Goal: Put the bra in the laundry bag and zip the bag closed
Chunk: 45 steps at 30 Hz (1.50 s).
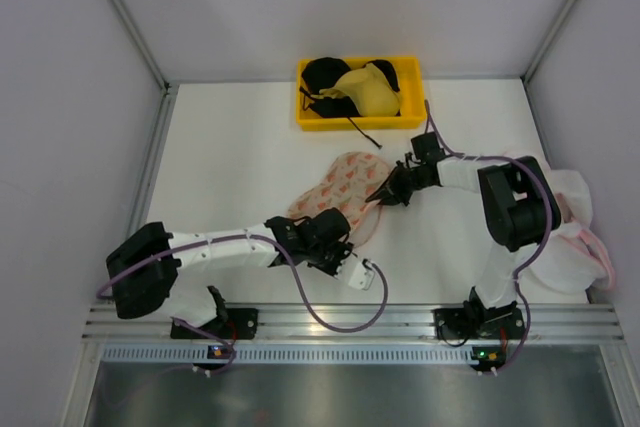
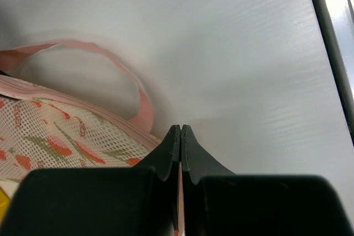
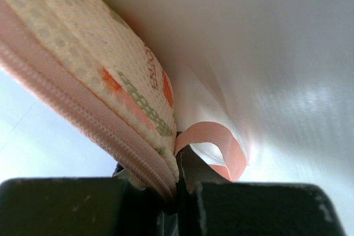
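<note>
The laundry bag (image 1: 345,187), cream-pink mesh with reddish-orange print, lies flat at the table's middle. My left gripper (image 1: 338,232) is at its near edge, shut on a thin strip of the bag's pink trim. In the left wrist view the left gripper (image 2: 181,129) has the bag (image 2: 50,136) to its left, with a pink loop (image 2: 141,100) beside it. My right gripper (image 1: 384,196) is shut on the bag's right edge. In the right wrist view the right gripper (image 3: 178,161) pinches the zipped pink seam of the bag (image 3: 99,59) next to a pink loop (image 3: 224,142). The red bra is hidden.
A yellow bin (image 1: 308,119) at the back holds black bras and a yellow bra (image 1: 368,89). Plain white pink-edged bags (image 1: 570,242) lie at the right edge beside the right arm. A metal rail runs along the near edge.
</note>
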{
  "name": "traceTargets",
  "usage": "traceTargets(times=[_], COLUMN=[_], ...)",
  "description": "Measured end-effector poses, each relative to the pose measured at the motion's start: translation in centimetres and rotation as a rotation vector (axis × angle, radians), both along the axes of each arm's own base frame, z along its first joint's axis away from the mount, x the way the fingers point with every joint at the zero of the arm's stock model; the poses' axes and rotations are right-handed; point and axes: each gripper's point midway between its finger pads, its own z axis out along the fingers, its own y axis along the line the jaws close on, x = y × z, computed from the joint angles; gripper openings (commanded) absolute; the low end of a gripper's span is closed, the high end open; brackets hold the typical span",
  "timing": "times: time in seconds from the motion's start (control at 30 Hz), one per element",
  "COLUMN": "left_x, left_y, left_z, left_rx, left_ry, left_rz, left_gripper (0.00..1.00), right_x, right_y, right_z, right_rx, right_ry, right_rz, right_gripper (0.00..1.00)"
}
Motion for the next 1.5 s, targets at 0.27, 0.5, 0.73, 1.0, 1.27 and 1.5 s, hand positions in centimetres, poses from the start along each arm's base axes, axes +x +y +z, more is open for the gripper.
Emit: traceTargets(times=[0.27,0.5,0.73,1.0,1.27,1.5], left_x=[0.5,5.1,7.0,7.7,7.7,4.1], left_y=[-1.1,-4.4,-6.2,-9.2,-10.1,-6.1], left_z=[0.4,1.6,2.5,3.1,3.6,2.2], left_rx=[0.001,-0.066,-0.125,-0.176,-0.209,-0.175], left_ry=[0.104,0.202,0.241,0.298,0.326,0.332], left_rz=[0.106,0.311,0.389,0.418,0.43,0.388], left_gripper=[0.0,0.0,0.0,0.0,0.0,0.0], right_x=[1.1,1.5,-1.3,-4.4,-4.9,-4.8], right_y=[0.2,-1.6,-2.1,0.6,0.7,1.0], right_z=[1.0,2.3,5.0,4.8,3.5,3.2], right_rx=[0.012,-0.013,0.054,0.112,0.095,0.104], right_ry=[-0.07,-0.158,-0.199,-0.156,-0.116,-0.131], right_rz=[0.037,0.125,0.156,0.226,0.257,0.314], right_gripper=[0.81,0.94,0.84,0.59,0.0,0.0])
